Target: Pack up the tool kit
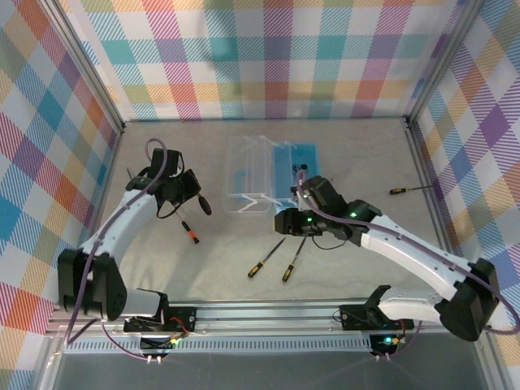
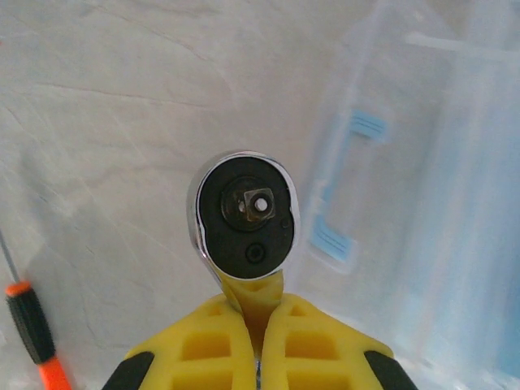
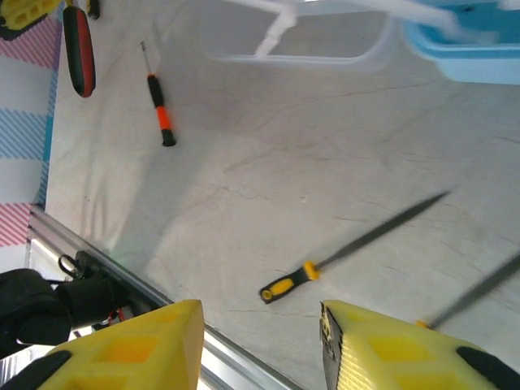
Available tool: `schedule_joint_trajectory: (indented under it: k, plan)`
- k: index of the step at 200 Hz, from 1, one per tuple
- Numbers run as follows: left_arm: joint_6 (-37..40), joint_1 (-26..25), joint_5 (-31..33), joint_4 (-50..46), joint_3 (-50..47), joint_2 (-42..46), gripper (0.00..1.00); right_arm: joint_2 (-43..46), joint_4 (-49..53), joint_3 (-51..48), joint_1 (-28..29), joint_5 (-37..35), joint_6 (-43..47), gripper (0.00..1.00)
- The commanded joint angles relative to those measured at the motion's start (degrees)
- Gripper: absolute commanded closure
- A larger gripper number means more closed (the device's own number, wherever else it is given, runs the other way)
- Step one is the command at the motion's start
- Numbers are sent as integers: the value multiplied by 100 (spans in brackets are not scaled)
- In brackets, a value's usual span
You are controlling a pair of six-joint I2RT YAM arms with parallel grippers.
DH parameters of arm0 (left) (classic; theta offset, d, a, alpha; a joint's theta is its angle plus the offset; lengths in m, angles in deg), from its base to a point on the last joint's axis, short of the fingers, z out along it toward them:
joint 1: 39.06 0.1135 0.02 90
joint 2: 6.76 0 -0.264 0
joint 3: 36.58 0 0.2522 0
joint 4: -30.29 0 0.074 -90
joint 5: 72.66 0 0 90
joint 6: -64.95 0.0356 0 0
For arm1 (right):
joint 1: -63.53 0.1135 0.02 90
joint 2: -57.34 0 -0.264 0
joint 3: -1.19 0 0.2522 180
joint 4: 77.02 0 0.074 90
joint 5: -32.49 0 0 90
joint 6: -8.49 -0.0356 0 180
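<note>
Nearest the bases, two yellow-handled tools, the first file (image 1: 266, 257) and the second file (image 1: 293, 260), lie side by side on the table (image 1: 366, 244). Just beyond them we find the right gripper (image 3: 260, 315) with its fingers spread and nothing between them. To the left, the left gripper (image 2: 258, 317) is clamped tight on what appears to be a ratchet (image 2: 244, 213), with the black-orange screwdriver (image 1: 189, 232) lying just beside it. Farther back the case (image 1: 299, 154) lies open, its clear lid folded leftward.

No lettering, brand, number or sign can be read on the case (image 1: 301, 154), the files, the screwdrivers (image 1: 266, 258) or the ratchet (image 2: 244, 213).
</note>
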Motion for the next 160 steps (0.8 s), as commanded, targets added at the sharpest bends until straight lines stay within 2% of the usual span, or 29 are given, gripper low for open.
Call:
schedule_joint_trajectory:
  k: [1, 36, 66, 91, 136, 160]
  plan:
    - [-303, -228, -176, 167, -174, 679, 100, -497, -443, 537, 457, -50, 151, 52]
    - [-396, -447, -173, -184, -411, 1563, 100, -1345, -947, 1251, 894, 303, 143, 42]
    - [-400, -514, -226, -469, -513, 2017, 100, -1788, -1493, 1624, 950, 1022, 24, 38]
    - [-466, -553, -249, -493, -569, 2196, 100, -2108, -1540, 1964, 1072, 1258, 108, 36]
    - [-655, -683, -404, -302, -487, 2161, 100, -2707, -1525, 2442, 1110, 1258, -83, 38]
    - [-699, -755, -416, -276, -455, 2213, 100, -2919, -1433, 2664, 1115, 1265, -88, 43]
